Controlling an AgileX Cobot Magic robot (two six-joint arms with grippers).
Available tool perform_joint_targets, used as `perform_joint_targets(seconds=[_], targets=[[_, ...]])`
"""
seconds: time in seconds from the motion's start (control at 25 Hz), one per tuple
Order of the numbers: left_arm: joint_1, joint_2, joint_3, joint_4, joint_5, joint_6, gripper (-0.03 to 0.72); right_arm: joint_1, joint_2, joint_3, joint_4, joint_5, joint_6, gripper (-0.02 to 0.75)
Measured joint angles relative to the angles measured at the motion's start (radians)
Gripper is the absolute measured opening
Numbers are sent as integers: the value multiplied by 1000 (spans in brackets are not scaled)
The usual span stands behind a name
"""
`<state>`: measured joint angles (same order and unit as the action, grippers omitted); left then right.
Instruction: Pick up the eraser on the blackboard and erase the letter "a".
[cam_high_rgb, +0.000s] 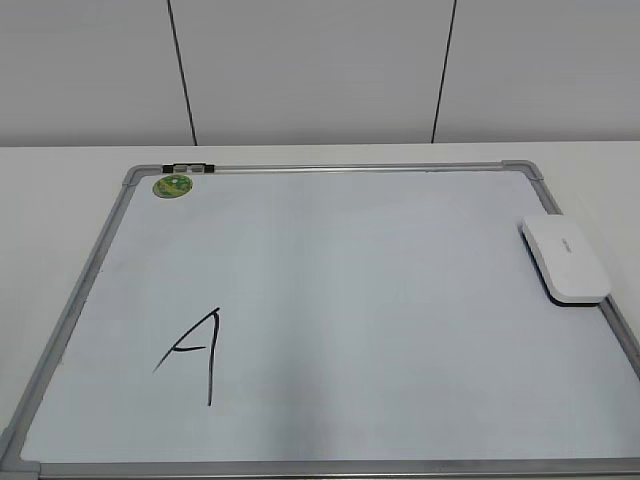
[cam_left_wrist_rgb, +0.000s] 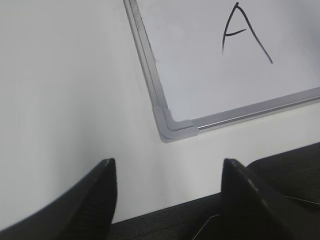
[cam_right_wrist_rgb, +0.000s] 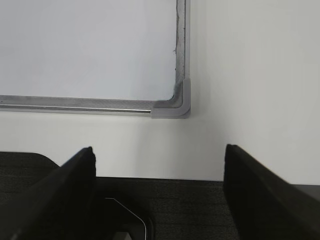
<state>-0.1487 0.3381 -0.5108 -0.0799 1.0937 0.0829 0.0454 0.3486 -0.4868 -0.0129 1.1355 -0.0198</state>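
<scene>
Both grippers, left gripper (cam_left_wrist_rgb: 167, 192) and right gripper (cam_right_wrist_rgb: 159, 180), released, empty, off-board. Pre-grasp step: right must reach the eraser (cam_high_rgb: 564, 259) at blackboard (cam_high_rgb: 330, 167) right edge; only capital "A" (cam_high_rgb: 193, 352) visible lower left.

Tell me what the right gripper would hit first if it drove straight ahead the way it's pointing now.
Probably the blackboard's grey corner piece. The right gripper, open and empty, faces it across bare white table, nothing between. Depth is unclear, so it might meet the table first.

A black capital "A" (cam_high_rgb: 192, 352) stands on the blackboard (cam_high_rgb: 330, 260); the eraser's (cam_high_rgb: 565, 258) small print is unreadable.
</scene>
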Motion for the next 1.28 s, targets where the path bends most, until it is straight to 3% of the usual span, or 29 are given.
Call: perform_joint_targets(seconds=[0.36, 0.8, 0.92, 1.28], targets=[[14, -42, 0, 1, 0, 0, 482, 9, -27, 0, 0, -1, 0, 588], [165, -268, 0, 1, 0, 0, 482, -25, -193, 0, 0, -2, 2, 587], [172, -319, 0, 1, 2, 0, 482, -65, -279, 0, 0, 0, 2, 588], [173, -329, 0, 1, 4, 0, 482, -70, -365, 0, 0, 1, 2, 588]])
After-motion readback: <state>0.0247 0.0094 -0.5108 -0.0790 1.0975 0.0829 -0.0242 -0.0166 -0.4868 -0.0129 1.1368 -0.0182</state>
